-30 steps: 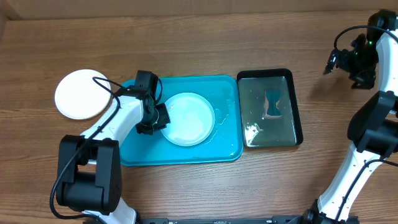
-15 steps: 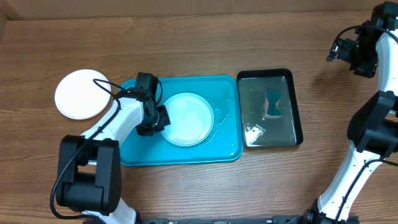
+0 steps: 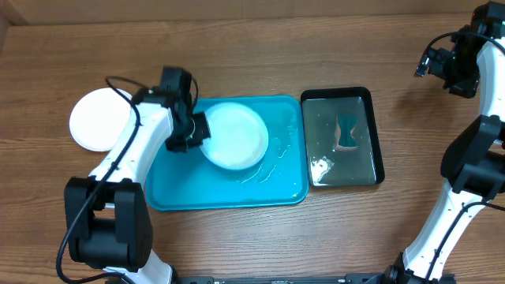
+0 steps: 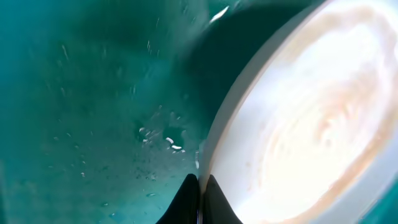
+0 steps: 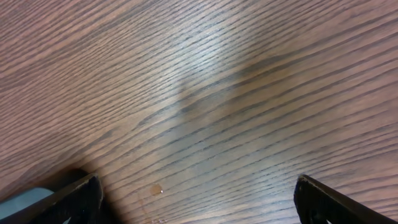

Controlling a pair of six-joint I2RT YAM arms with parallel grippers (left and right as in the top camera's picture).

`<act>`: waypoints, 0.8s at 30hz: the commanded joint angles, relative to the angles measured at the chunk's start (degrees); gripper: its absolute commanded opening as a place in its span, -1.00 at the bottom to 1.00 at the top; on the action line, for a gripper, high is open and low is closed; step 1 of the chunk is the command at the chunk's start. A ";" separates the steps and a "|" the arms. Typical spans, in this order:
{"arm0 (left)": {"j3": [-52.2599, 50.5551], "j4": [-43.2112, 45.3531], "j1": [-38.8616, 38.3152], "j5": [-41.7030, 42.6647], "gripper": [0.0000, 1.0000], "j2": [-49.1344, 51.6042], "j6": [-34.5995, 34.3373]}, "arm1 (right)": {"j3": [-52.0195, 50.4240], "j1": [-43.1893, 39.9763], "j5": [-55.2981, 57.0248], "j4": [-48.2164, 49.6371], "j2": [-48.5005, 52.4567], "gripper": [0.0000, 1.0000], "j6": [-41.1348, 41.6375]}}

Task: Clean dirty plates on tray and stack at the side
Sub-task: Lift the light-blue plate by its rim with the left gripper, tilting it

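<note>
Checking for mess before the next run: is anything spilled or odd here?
Yes: water is pooled on the tray, right of the plate gripped by the left gripper. The plate shows faint tan streaks.

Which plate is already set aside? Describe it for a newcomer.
Start at the large turquoise rectangular plastic tray. Off its left end, directly on the wooden table, lies a round white plastic plate. Unlike the pale round plate over the tray, gripped by the left end effector, it sits outside the tray, unheld.
</note>
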 commanded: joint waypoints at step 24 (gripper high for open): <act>22.34 7.04 -29.53 -23.76 -0.92 -0.39 3.78 | 1.05 -0.17 -0.02 0.24 -1.31 1.00 0.07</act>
